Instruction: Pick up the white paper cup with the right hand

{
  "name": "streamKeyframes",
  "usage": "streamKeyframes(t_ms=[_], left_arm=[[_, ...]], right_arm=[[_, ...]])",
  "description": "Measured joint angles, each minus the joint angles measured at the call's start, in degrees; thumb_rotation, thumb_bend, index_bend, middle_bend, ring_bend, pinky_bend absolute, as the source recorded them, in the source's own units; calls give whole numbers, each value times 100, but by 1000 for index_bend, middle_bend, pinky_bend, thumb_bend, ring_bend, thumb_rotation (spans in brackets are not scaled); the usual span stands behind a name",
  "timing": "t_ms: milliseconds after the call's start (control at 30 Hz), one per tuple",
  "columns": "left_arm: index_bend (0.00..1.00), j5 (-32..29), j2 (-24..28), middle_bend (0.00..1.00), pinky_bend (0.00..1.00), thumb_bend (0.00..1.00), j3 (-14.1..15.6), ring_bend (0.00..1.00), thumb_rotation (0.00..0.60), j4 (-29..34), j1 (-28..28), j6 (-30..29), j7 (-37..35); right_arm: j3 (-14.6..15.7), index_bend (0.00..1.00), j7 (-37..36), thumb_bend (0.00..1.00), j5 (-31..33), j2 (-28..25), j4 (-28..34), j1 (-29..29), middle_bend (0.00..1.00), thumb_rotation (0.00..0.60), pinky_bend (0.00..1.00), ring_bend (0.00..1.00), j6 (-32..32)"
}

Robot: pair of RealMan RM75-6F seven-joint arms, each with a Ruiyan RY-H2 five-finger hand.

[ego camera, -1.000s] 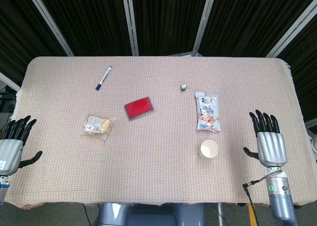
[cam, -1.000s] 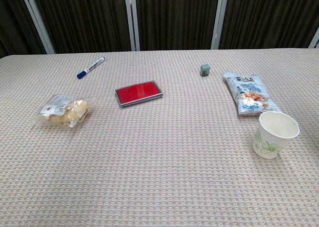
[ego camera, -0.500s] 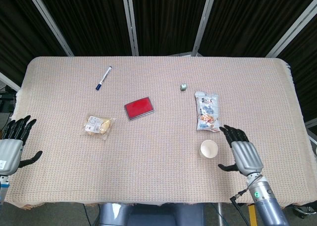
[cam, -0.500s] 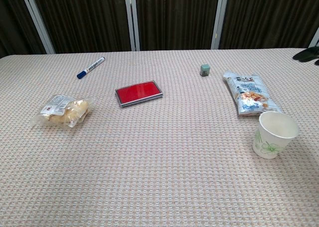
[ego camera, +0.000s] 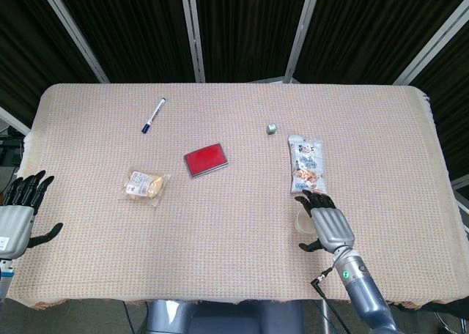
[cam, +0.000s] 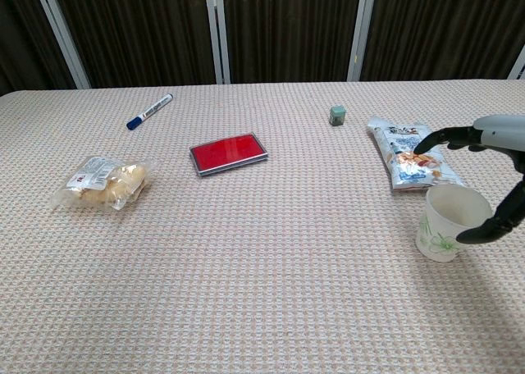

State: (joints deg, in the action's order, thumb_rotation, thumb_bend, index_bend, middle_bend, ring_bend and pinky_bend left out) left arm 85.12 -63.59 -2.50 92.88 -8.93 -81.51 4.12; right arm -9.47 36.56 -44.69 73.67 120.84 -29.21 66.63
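The white paper cup with a green leaf print stands upright at the right front of the table. My right hand hovers over it, fingers stretched out above the rim and the thumb down at the cup's right side. Nothing is gripped. In the head view the right hand covers most of the cup. My left hand hovers with fingers spread at the table's front left edge, holding nothing.
A printed snack bag lies just behind the cup. Further back sits a small green cube. A red flat case, a blue-capped marker and a clear bag of snacks lie to the left.
My right hand has swept leftward from the table's right edge and now sits over the cup. The cup and the left hand have not moved.
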Motion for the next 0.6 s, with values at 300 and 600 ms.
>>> streamKeyframes(t_ms=[300, 600], left_arm=[[0, -2, -1, 0, 0, 187, 0, 0, 600, -3, -4, 4, 3], [0, -4, -8, 0, 0, 185, 0, 0, 600, -2, -1, -1, 19]], right_arm=[[12, 226, 183, 118, 575, 289, -452, -242, 0, 600, 0, 0, 95], [138, 309, 162, 167, 759, 424, -726, -332, 0, 600, 0, 0, 170]])
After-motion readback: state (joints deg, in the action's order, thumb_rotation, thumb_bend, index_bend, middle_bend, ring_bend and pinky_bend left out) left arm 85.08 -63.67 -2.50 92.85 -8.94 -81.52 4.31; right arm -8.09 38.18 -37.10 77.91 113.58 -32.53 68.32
